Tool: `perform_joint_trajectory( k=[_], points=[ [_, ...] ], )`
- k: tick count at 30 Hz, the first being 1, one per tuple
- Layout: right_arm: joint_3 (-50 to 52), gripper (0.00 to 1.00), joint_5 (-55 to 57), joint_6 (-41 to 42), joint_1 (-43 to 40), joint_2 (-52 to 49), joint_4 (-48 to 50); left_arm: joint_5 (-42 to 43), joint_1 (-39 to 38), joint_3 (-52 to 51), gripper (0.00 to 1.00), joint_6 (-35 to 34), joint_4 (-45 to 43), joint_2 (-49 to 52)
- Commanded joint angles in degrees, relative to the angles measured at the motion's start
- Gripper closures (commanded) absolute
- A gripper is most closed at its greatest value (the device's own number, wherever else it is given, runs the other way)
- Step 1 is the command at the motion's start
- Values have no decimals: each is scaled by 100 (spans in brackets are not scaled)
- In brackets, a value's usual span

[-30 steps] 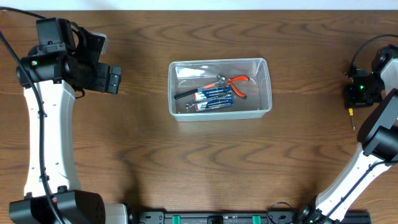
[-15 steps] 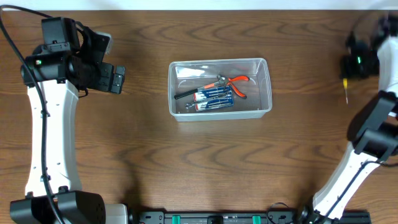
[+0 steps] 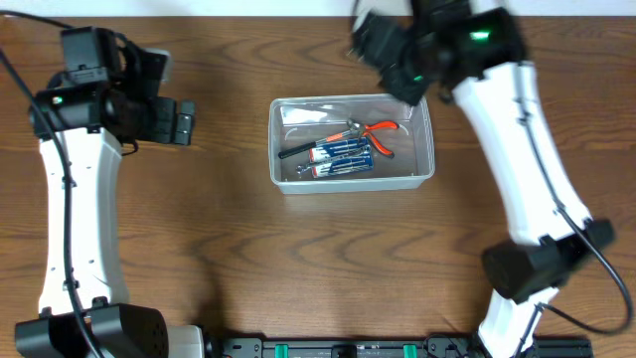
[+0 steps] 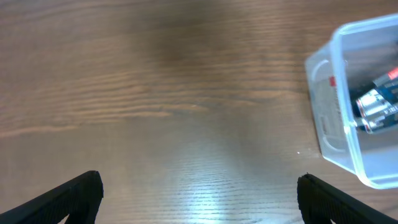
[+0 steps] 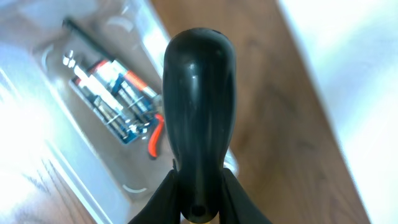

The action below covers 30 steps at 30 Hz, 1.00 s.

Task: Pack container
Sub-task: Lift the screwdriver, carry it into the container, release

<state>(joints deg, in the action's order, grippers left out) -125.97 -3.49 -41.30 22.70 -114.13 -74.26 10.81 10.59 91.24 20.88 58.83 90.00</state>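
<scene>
Clamping a black handle (image 5: 199, 93), right gripper (image 5: 198, 199) is held over the container (image 3: 422, 139) rim; left gripper (image 4: 199, 199) is spread open leftward.

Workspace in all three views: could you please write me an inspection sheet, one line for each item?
Surface: brown wood-grain table.
Job's things: clear container mid-table, holding orange-handled pliers, a blue pack of small tools and a slim black tool I cannot name.
Clutter: nothing seen.
Hands: left hand open, holding nothing, apart from the container; right hand shut on a black tool handle, above the container.
Cables: black cable along the left arm.
Surroundings: white strip beyond the table's far edge.
</scene>
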Motion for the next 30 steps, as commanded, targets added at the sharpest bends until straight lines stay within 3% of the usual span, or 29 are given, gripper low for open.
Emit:
perform_joint_trajectory(
  k=[1,12,26,28,30],
  points=[
    [382,99,195,-352,46,-415,63,63,245,0,2,-240,17,15],
    [1355,99,-323,-249,33,-1241,581,339,258,0,2,-238,-22,11],
    [2763,98,-326,-245,33,-1266,1475,341,258,0,2,-260,-22,11],
    [2785,95,-323,-243,31,-1266,1475,341,258,0,2,-260,-22,11],
    [2780,85,-321,-188,31,-1263,1506,343,258,0,2,-260,-22,11]
  ],
)
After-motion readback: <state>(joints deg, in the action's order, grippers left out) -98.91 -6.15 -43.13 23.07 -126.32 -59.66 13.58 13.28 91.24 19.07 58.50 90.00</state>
